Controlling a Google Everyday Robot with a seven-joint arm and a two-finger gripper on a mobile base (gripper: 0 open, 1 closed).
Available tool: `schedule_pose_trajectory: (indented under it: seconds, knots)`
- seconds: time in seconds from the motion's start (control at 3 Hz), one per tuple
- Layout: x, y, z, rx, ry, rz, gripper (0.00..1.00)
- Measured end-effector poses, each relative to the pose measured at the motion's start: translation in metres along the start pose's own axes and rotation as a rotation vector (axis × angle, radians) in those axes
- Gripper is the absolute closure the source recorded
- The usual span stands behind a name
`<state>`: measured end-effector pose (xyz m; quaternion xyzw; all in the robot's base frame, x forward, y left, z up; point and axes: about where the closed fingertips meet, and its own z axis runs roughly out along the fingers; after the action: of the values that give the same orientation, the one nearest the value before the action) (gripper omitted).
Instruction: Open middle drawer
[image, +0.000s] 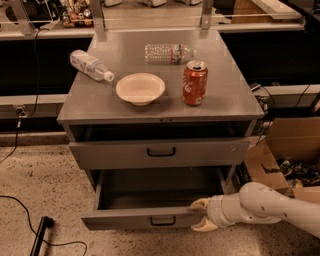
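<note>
The middle drawer (145, 217) lies in the lower centre of the frame and stands well out of the cabinet. Its dark interior is exposed from the front panel back to the carcass, and nothing can be seen inside it. Its small black loop handle (162, 220) is free and untouched. The gripper (201, 216) is at the right end of the drawer's front panel, with its fingers (199, 203) straddling that panel, one over the top lip and one under the lower edge. The pale arm (270, 205) runs off toward the lower right corner. Judged against the task, the opening is essentially done. What appears to remain is a little more travel, if full extension is wanted, then withdrawal. Above it, the top drawer (160, 151) sits slightly forward with a dark gap over its front. No third drawer shows below. On the cabinet top (100, 102) are a bowl (140, 88), a red can (195, 83) and two plastic bottles lying down (90, 65) (169, 50). A cardboard box (292, 142) stands at the right of the frame.
</note>
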<state>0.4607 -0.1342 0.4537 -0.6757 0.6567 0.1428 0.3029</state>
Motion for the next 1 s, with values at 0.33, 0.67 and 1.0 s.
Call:
schedule_pose_trajectory:
  seconds: [0.33, 0.67, 1.0]
  knots:
    - [-0.019, 0.053, -0.027, -0.009, -0.068, 0.008, 0.27]
    - [-0.011, 0.058, -0.035, 0.011, -0.066, 0.03, 0.04]
    - [-0.019, 0.052, -0.044, 0.021, -0.092, 0.045, 0.0]
